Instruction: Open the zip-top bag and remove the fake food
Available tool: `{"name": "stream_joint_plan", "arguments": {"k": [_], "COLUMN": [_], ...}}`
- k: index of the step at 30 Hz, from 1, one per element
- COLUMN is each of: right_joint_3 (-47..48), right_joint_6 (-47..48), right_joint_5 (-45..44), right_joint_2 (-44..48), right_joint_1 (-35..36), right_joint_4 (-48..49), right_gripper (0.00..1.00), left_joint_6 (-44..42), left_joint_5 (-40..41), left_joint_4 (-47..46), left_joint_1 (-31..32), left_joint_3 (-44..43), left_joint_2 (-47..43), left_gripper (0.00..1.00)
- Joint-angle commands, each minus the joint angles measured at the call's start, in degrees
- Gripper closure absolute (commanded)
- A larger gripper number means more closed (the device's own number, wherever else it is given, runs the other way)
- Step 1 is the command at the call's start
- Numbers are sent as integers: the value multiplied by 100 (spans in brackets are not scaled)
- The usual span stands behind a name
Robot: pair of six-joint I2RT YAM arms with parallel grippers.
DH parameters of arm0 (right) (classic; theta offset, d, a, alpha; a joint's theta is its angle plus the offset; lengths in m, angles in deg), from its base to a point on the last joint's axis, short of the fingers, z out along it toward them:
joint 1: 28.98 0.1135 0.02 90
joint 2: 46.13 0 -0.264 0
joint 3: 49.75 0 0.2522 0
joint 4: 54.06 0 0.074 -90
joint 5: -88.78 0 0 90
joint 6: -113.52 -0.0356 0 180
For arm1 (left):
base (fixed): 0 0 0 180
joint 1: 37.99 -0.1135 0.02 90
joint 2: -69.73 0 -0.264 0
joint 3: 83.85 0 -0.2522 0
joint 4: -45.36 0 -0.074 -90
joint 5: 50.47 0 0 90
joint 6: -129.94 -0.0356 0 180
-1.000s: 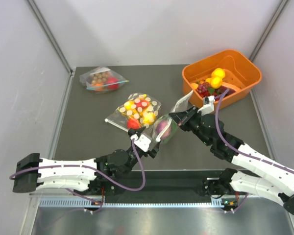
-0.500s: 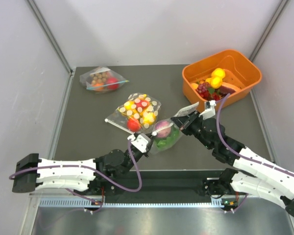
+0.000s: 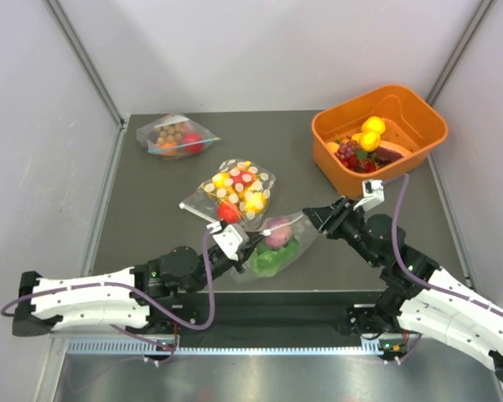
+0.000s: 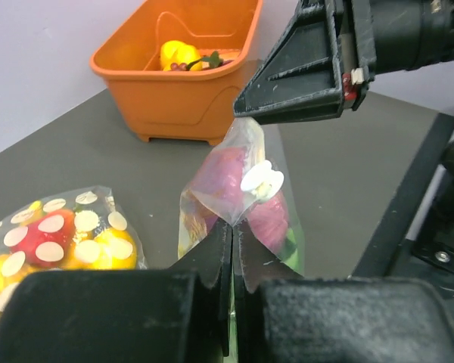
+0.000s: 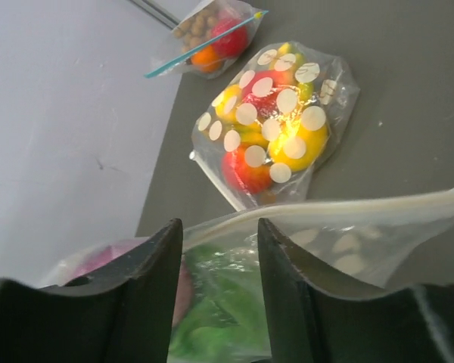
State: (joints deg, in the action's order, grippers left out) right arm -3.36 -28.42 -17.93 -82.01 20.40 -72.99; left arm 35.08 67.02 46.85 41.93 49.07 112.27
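The zip-top bag (image 3: 278, 245), clear with white dots, hangs low over the table's near middle. Inside it are the fake food pieces, a purple piece (image 3: 277, 234) above green lettuce (image 3: 268, 261). My left gripper (image 3: 243, 249) is shut on the bag's left corner; in the left wrist view the jaws (image 4: 233, 231) pinch the thin plastic of the bag (image 4: 246, 193). My right gripper (image 3: 320, 219) stands open at the bag's right end. In the right wrist view the bag's zip rim (image 5: 340, 213) runs across the gap between the open fingers (image 5: 157, 261), with lettuce (image 5: 227, 302) below.
An orange bin (image 3: 419, 134) with lemons and grapes stands at the back right. A dotted bag of yellow and red pieces (image 3: 235, 193) lies just behind the held bag. A plain clear bag (image 3: 172, 136) lies at the back left. Grey walls flank the mat.
My left gripper has shut on the bag's corner. The right gripper has opened and drawn back to the right. The bag now spreads wider between the grippers.
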Motion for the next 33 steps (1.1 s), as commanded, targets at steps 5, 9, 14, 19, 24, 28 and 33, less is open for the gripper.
{"name": "stream_joint_plan", "arguments": {"k": [5,9,14,19,24,28,33], "right_joint_3": [253,280,403,666,1017,1036,992], "right_joint_6": [1098,1598,2688,3532,3998,4131,4227], "right_joint_5": [-166,263,1010,1925,2479,2997,3367], "right_joint_2": [292,406,757,855,548,292,-190], "right_joint_1": [10,10,10,18,18,18,27], "right_joint_4": [-467,-494,-345,-134,-20,297,630], "right_gripper": [46,40,34,30,30,29,29], "left_joint_6": [302,302,363,363,355,223,38], "left_joint_5": [-577,-1234,-2167,-3658,-5216,-5771,-6237], "left_joint_4": [1771,2272,3019,3214,3161,3266,3530], "left_joint_1": [-73,-134,-388,-968,-2155,-2410,-2446], "left_joint_3": [-947,-1290,-1843,-2082,-2222,-2407,-2697], "left_joint_2": [-378,-335,-28,402,843,1290,1687], "left_gripper": [100,100,100,100,100,100,100]}}
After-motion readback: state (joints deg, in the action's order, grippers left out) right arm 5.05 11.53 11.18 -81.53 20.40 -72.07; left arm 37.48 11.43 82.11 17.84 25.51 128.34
